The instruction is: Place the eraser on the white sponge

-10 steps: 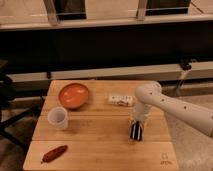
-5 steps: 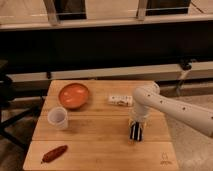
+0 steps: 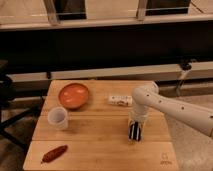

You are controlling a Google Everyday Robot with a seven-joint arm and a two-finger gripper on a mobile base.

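The white sponge (image 3: 120,100) is a small white oblong block with dark specks, lying on the wooden table (image 3: 100,132) to the right of the orange bowl. My gripper (image 3: 135,134) points straight down at the table's right part, a short way in front of the sponge and a little to its right, its tip at or just above the wood. The white arm (image 3: 170,107) reaches in from the right. The dark-blue eraser stands on the table between my gripper's fingers.
An orange bowl (image 3: 74,95) sits at the back left. A white cup (image 3: 57,117) stands in front of it. A red sausage-shaped thing (image 3: 54,153) lies at the front left corner. A dark chair (image 3: 7,95) stands left of the table.
The gripper's fingers are opening; the gripper stays pointing down at about the same spot on the table.
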